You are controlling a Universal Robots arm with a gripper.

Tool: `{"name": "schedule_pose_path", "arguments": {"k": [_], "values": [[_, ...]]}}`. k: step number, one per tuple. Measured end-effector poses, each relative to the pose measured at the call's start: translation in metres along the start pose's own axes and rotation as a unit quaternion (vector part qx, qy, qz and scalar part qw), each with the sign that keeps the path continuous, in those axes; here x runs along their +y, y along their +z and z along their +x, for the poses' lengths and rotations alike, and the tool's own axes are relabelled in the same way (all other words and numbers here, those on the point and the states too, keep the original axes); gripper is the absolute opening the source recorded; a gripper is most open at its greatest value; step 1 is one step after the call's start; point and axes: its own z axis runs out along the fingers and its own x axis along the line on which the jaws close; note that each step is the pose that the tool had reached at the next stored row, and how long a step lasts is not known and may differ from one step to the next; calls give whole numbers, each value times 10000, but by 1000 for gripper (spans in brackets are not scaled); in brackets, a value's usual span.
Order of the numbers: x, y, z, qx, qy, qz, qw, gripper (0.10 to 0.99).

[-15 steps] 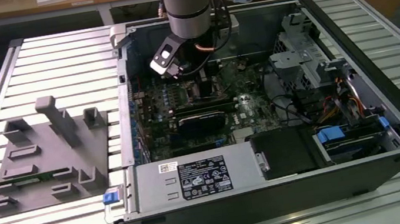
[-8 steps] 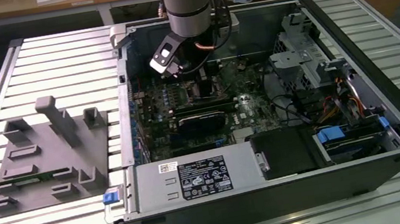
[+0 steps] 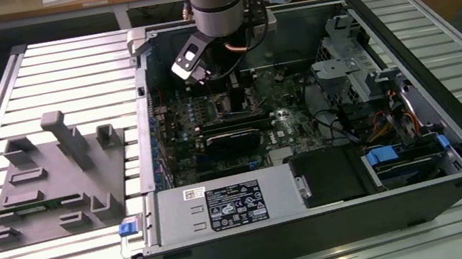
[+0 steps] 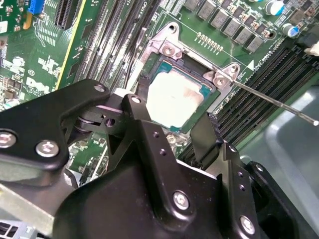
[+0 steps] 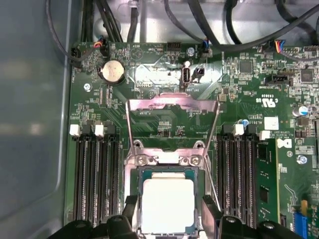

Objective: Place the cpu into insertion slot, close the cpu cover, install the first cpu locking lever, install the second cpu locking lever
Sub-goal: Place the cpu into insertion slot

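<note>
Placement step judged at its close: cpu (image 5: 168, 205) lay flat inside the insertion slot (image 5: 140, 191) on the green motherboard (image 5: 249, 99), pale metal top facing up, edges square to the socket frame. Gripper (image 4: 172, 114) hovered low over it, jaws parted a little wider than the chip, one of the black fingers (image 4: 202, 135) on each side, narrow gap visible at both edges in the first wrist view, nothing gripped. Cpu cover (image 5: 172, 103) swung up and back on its hinge at the far side of the socket, not yet closed. One thin wire lever (image 4: 274, 102) stuck out free from a socket corner, unlatched. Judgement: whatever move follows calls for the fingers to keep off the chip's edges, so it is not dragged out of its seat, and for care around the thin cover plate. Hard to make out: near edge of chip and slot was cut off by the gripper body in both wrist views; full seating could not be confirmed; second lever not picked out with certainty. In the exterior view the arm (image 3: 217, 1) reached down into the open computer case (image 3: 447, 104), standing in front of the socket area
</note>
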Motion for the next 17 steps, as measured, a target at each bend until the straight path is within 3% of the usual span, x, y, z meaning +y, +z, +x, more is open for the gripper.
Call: {"name": "schedule_pose_path", "arguments": {"k": [7,8,10,12,13,16,17], "values": [[0,-2,0,0,0,0,10000,600],[0,-3,0,0,0,0,10000,475],[0,-3,0,0,0,0,10000,475],[0,-4,0,0,0,0,10000,357],[0,-4,0,0,0,0,10000,357],[0,-5,0,0,0,0,10000,180],[0,-5,0,0,0,0,10000,180]]}}
